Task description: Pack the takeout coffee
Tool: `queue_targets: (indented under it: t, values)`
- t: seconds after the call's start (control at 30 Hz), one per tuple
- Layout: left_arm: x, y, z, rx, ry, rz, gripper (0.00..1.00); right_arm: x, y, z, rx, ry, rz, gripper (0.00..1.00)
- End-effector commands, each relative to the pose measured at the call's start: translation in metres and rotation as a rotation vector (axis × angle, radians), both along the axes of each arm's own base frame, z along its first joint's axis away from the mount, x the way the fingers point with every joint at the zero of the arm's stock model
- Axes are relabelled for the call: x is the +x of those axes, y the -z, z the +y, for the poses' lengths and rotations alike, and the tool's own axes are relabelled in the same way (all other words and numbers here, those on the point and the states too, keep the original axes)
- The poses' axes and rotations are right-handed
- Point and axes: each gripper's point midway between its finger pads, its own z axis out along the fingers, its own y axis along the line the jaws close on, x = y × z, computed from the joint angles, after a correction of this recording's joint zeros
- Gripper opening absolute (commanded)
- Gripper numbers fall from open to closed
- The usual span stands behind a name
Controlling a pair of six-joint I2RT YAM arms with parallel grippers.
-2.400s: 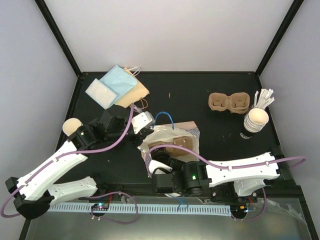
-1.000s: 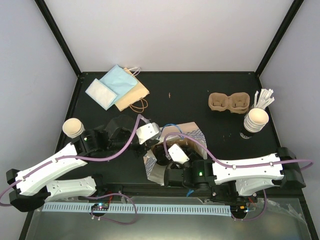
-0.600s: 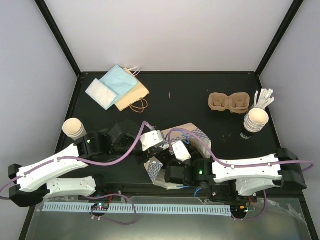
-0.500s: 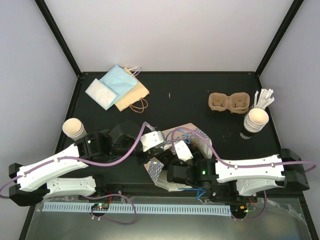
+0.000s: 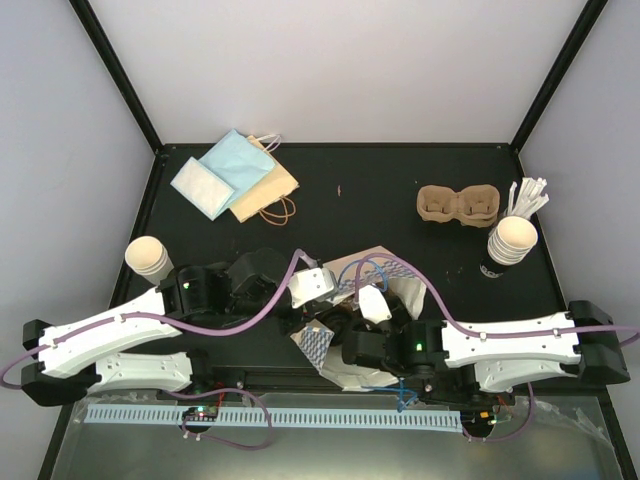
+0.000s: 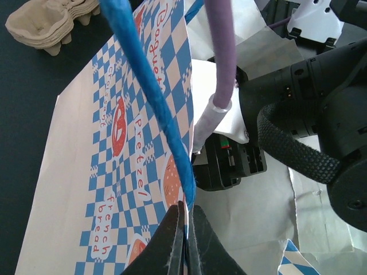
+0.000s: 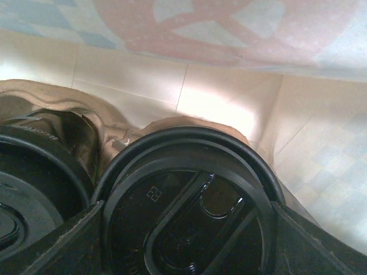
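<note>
The blue-checked paper bag (image 5: 385, 280) lies open at front centre. My left gripper (image 6: 186, 223) is shut on the bag's rim at its blue rope handle (image 6: 146, 86); from above it (image 5: 318, 303) sits at the bag's left edge. My right gripper (image 7: 189, 229) is inside the bag, its fingers (image 7: 54, 249) closed on either side of a cup with a black lid (image 7: 189, 206). A second black lid (image 7: 28, 189) sits beside it in the brown pulp tray (image 7: 114, 133). From above, the right gripper's fingers are hidden inside the bag.
A spare pulp tray (image 5: 458, 205) lies at the back right, with stacked paper cups (image 5: 512, 240) and white stir sticks (image 5: 528, 195) beside it. A stack of cups stands at the left. Flat blue and tan bags (image 5: 235, 175) lie at the back left.
Both wrists and the bag have shifted slightly right, the left wrist also toward the near edge and the right wrist away from it. The right wrist has sunk further into the bag's mouth, and the tray inside no longer shows from above.
</note>
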Motion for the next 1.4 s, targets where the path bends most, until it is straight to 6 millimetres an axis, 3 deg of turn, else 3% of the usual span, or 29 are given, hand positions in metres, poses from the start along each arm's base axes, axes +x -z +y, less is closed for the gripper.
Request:
queue_targets:
  t: [0.0, 0.17, 0.57, 0.87, 1.37]
  values:
    - [-0.005, -0.012, -0.007, -0.047, 0.012, -0.001, 0.02, -0.002, 0.007, -0.002, 0.032, 0.05, 0.04, 0.49]
    - [-0.018, -0.013, -0.011, -0.055, 0.07, 0.021, 0.02, 0.004, 0.007, -0.009, 0.071, 0.102, 0.001, 0.49]
    - [-0.037, 0.009, -0.008, 0.013, 0.125, 0.071, 0.02, 0.02, -0.031, -0.002, 0.224, 0.037, -0.21, 0.49]
    - [-0.04, 0.018, -0.006, 0.04, 0.132, 0.09, 0.02, 0.018, -0.028, -0.002, 0.212, 0.013, -0.21, 0.5]
    - [-0.04, 0.009, -0.004, -0.014, 0.124, 0.075, 0.02, 0.021, -0.024, -0.011, 0.171, 0.058, -0.219, 0.5]
